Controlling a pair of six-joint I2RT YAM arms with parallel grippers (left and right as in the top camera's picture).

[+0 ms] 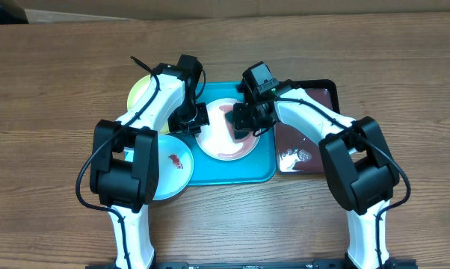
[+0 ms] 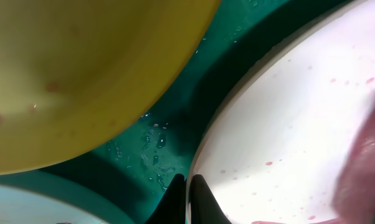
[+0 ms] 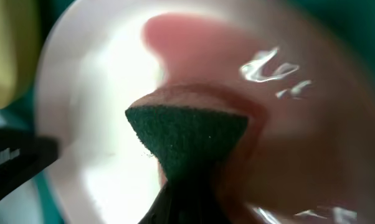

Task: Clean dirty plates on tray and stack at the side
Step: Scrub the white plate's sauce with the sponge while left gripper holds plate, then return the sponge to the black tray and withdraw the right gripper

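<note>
With our left tool [image 2: 189, 190] pinching the nine-o'clock rim of the round white plastic plate [image 1: 225, 146] and our right tool [image 3: 178, 190] clamping a dark-green scouring pad [image 3: 187, 134], hard scrubbing could wrench the wet plate loose.

Overhead: fixed above brown wooden table [image 1: 60, 82], facing straight down, far enough to take in both arms, large turquoise-blue rectangular plastic tray [image 1: 232, 173] and narrower black tray of reddish water [image 1: 334, 97].

Left wrist: very near, aimed down past left gripper [image 2: 187, 199] at bottom edge, onto rim of small round white plastic plate [image 2: 287, 124] and yellow-green round plastic plate [image 2: 81, 74].

Right wrist: nearer still, blurred, facing same white plate over dark green scouring pad [image 3: 187, 134].

Shared by all three: white plate on turquoise tray.
</note>
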